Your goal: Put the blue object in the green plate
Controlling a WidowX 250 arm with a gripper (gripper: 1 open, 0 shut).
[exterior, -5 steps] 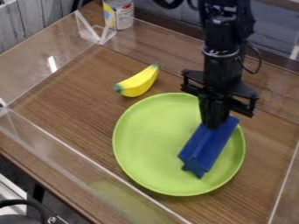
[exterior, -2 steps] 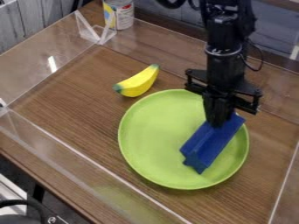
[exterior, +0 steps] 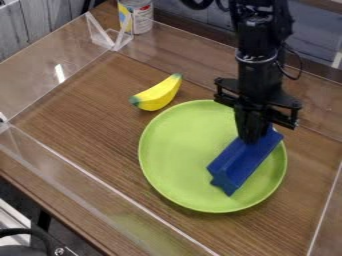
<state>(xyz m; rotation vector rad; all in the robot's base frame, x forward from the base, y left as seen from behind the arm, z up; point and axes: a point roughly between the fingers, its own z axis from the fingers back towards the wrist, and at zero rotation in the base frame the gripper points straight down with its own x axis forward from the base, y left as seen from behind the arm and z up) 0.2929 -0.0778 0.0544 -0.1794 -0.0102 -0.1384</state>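
Note:
The blue object (exterior: 241,165), a long dark-blue bar, lies slanted on the right half of the green plate (exterior: 181,160), its lower end resting on the plate's surface. Its upper end sits between the fingers of my gripper (exterior: 254,138). The black gripper points straight down over the plate and is shut on that end, so the fingertips hide the bar's top. The plate lies flat on the wooden table, right of centre.
A yellow banana (exterior: 156,93) lies just beyond the plate's upper left rim. Clear acrylic walls (exterior: 40,150) run along the table's left and front sides. A can (exterior: 134,15) and a clear stand (exterior: 107,35) sit at the back left.
The plate and the blue object on it have shifted slightly to the right. The gripper stays shut at the bar's upper end and has hardly moved.

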